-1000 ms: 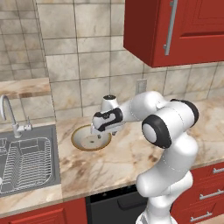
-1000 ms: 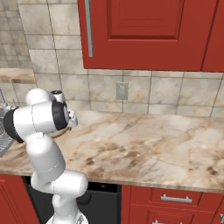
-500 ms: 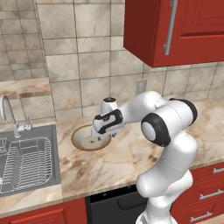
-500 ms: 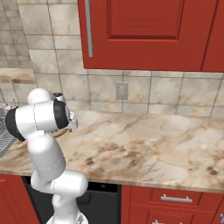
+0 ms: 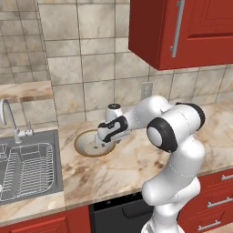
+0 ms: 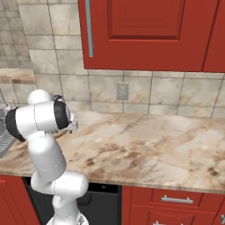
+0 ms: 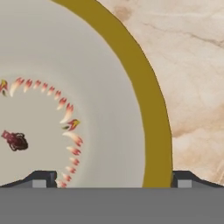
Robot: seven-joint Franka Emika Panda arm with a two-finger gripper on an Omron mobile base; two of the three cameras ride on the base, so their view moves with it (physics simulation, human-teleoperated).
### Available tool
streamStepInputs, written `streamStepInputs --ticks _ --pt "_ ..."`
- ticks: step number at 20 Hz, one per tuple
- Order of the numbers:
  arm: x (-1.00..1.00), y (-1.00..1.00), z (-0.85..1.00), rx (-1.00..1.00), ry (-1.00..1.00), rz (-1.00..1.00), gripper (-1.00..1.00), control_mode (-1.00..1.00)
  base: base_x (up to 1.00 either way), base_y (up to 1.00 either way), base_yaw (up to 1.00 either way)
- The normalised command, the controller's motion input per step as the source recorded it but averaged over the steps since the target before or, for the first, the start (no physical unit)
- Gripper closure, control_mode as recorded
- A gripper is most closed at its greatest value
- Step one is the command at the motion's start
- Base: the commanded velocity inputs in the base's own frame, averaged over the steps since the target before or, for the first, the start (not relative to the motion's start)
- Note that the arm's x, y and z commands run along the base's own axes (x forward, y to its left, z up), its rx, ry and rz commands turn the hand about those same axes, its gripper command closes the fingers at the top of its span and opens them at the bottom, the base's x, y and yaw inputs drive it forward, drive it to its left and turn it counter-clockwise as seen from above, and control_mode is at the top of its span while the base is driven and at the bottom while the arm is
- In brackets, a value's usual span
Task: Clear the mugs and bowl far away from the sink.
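Note:
The bowl (image 5: 91,144), wide and shallow with a tan rim and pale inside, lies on the marble counter just right of the sink (image 5: 28,169). My gripper (image 5: 108,139) hangs open right above the bowl's right edge. In the hand view the tan rim (image 7: 151,113) runs between the fingertips: the left fingertip (image 7: 40,178) is over the bowl's inside, the right one over the counter. Nothing is gripped. The mugs are out of view.
A curved faucet (image 5: 8,119) and a wire rack (image 5: 22,170) belong to the sink. Marble counter (image 6: 149,149) stretches far to the right. Red upper cabinets (image 5: 182,32) hang above, and an outlet (image 6: 122,91) sits on the tiled wall.
The gripper has sunk slightly toward the bowl's right rim, staying open. The bowl has not moved.

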Motion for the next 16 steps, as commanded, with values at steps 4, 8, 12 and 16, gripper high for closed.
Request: streamStepInputs --ticks 4,8,12,16 --pt "0.00 0.01 -0.16 0.09 -0.04 0.00 1.00 -1.00 0.00 0.00 0.00" --pt "0.00 0.00 0.00 0.00 0.00 0.00 1.00 -1.00 0.00 0.00 0.00" --pt "0.00 0.00 0.00 0.00 0.00 0.00 1.00 -1.00 0.00 0.00 0.00" --pt "-0.10 0.03 0.41 0.00 -0.08 0.00 1.00 -1.00 0.00 0.00 0.00"
